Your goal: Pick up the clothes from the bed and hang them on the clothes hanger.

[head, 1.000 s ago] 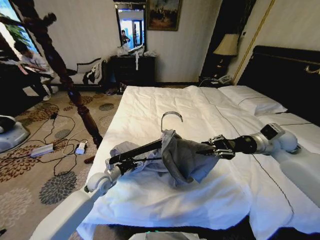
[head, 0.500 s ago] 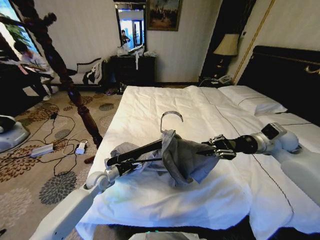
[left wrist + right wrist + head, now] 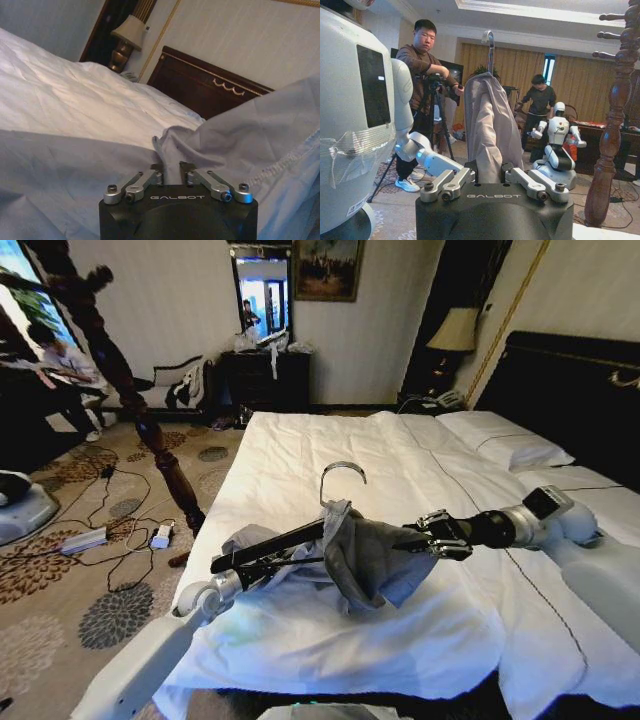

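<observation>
While both claws pinch the shirt (image 3: 365, 555) over the bed (image 3: 330, 445) — left claw (image 3: 300, 558) closing; right claw (image 3: 408, 538) unmoved.

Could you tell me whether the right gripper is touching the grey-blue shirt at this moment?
Touching. In the right wrist view, the shirt drops straight between the fingers of the right gripper, which are closed on the cloth.

Floral carpet (image 3: 60, 610), dark dresser (image 3: 265, 378) (mirror (image 3: 262, 288) above), bedside lamp (image 3: 455, 332).
</observation>
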